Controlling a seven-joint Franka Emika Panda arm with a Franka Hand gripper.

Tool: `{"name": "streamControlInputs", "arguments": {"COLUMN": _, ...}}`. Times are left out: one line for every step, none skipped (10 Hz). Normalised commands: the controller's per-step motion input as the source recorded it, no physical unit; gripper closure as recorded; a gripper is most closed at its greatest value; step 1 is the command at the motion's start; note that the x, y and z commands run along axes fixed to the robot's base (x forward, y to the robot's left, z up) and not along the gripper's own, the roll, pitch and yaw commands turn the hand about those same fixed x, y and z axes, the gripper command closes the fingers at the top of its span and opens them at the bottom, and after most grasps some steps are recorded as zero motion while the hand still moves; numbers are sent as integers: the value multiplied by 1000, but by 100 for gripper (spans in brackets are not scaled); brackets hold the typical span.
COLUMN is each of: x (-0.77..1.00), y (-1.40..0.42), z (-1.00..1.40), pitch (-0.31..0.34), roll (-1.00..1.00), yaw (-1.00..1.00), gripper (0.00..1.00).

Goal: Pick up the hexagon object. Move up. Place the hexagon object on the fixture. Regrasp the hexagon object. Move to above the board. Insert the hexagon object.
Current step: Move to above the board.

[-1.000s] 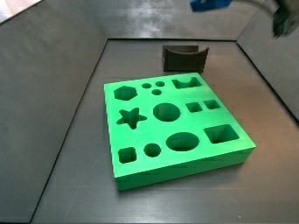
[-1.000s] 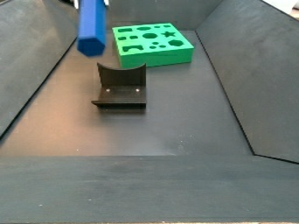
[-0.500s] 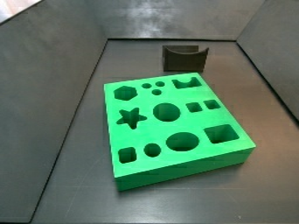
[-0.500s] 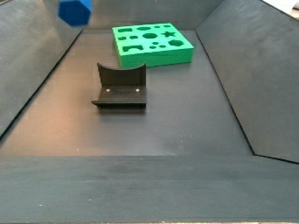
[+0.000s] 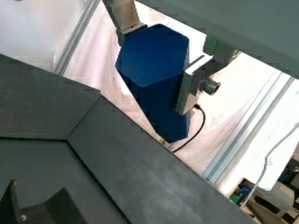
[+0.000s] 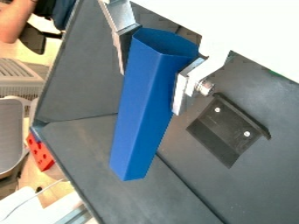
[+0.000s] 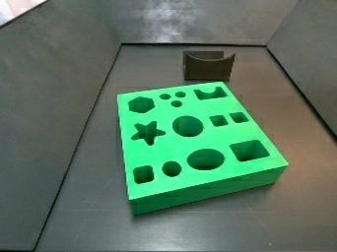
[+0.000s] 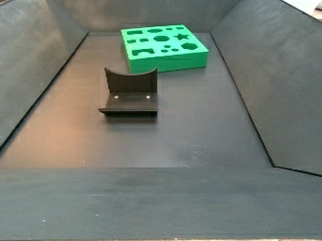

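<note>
Green board (image 7: 198, 148) lies flat on the dark floor, all cut-outs empty in both side views. Fixture (image 8: 128, 92) stands apart from it, notch empty. Out of both side views, the end effector (image 6: 158, 54) grips the blue hexagon bar (image 5: 159, 74) between its silver fingers (image 6: 193, 77).

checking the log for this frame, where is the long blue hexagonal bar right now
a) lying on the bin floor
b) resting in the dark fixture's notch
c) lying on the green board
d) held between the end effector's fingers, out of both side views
d: both wrist views show the long blue hexagonal bar clamped between the silver fingers of the end effector, while in both side views the green board and dark fixture hold nothing.
</note>
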Motion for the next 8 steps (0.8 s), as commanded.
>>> {"name": "streamControlInputs", "arguments": {"x": 106, "y": -42, "z": 224, "pitch": 141, "roll": 83, "yaw": 71, "gripper": 100}}
{"name": "streamControlInputs", "arguments": {"x": -1000, "y": -837, "z": 10, "pitch": -66, "roll": -1000, "yaw": -63, "gripper": 100}}
{"name": "streamControlInputs", "arguments": {"x": -1000, "y": -827, "z": 2, "pitch": -72, "roll": -1000, "yaw": -56, "gripper": 100}}
{"name": "streamControlInputs", "arguments": {"x": -1000, "y": -767, "z": 7, "pitch": -111, "roll": -1000, "yaw": -53, "gripper": 100}}
{"name": "streamControlInputs", "arguments": {"x": -1000, "y": -703, "z": -9, "pitch": -156, "roll": -1000, "yaw": -49, "gripper": 100}}
{"name": "streamControlInputs", "arguments": {"x": -1000, "y": -682, "z": -1, "pitch": -187, "roll": -1000, "yaw": -49, "gripper": 100}}
{"name": "streamControlInputs", "arguments": {"x": -1000, "y": -647, "z": -3, "pitch": -217, "roll": -1000, "yaw": -49, "gripper": 100}}
{"name": "streamControlInputs", "arguments": {"x": -1000, "y": -608, "z": -12, "pitch": -240, "roll": -1000, "yaw": -48, "gripper": 100}}
